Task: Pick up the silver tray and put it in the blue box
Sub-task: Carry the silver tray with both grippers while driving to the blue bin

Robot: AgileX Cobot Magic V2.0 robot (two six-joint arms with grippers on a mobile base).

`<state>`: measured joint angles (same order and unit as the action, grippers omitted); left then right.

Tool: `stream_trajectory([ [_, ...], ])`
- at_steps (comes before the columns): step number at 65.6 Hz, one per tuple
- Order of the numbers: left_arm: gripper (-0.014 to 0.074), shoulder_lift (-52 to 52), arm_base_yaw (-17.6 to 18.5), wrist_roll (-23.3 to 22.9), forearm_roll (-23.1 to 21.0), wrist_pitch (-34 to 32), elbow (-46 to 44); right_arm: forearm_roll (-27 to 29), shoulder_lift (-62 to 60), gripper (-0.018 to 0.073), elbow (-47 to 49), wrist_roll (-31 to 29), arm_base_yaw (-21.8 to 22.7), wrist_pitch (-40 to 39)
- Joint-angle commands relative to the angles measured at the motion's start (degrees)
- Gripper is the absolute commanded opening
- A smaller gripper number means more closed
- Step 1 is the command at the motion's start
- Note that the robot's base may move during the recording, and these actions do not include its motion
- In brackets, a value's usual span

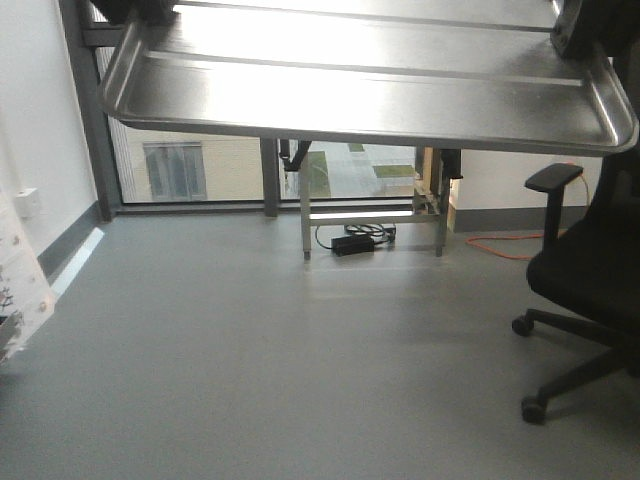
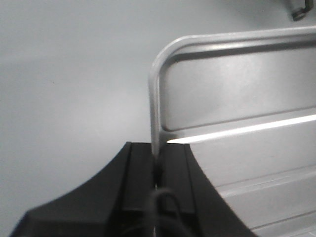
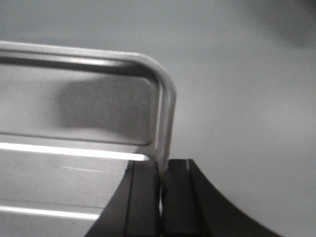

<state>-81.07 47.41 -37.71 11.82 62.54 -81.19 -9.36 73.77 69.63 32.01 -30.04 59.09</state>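
As viewed from the front-facing camera, a white wall at the far left carries a small white socket plate. A white patterned sheet enters at the left edge above the smooth grey floor.

Left claw: its two black fingers are closed down to the thickness of a rim. They clamp the left short rim of the shiny rectangular silver tray, just beside a rounded corner. In the left wrist view the rim stands upright between the fingers, and the tray floor extends to the right with a bright ridge line across it.

Tray position: the silver tray is off the floor, held high across the top of the front-facing view and spanning almost its full width. The raised rim and the long parallel ridges are visible. The right end sits slightly lower than the left.

Beyond and below the tray is a tall window with a dark frame. In front of the window stands a bare metal frame, with a black power brick and coiled cable on the floor under it. A thin orange cable lies on the floor to the right of that frame, near the wall.

Right claw: its black fingers are likewise closed tight on the right short rim, beside the rounded corner. In the right wrist view the tray floor extends to the left.

A black office chair on castors stands at the far right, with its armrest below the right end of the tray.
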Motion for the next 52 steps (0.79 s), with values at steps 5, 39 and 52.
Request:
stream_trajectory([
  [5, -0.0104, 1.9, 0.4, 0.9, 0.3, -1.5, -1.9, -1.9, -1.8, 0.0057, 2.2, -0.7, 0.0, -2.8],
  [39, -0.0104, 1.9, 0.2, 0.9, -0.2, -1.5, -1.9, -1.9, -1.8, 0.0057, 2.2, -0.7, 0.0, -2.8],
  [52, -0.0104, 1.9, 0.2, 0.9, -0.2, -1.5, -1.9, -1.9, -1.8, 0.0057, 2.2, -0.7, 0.0, -2.8],
])
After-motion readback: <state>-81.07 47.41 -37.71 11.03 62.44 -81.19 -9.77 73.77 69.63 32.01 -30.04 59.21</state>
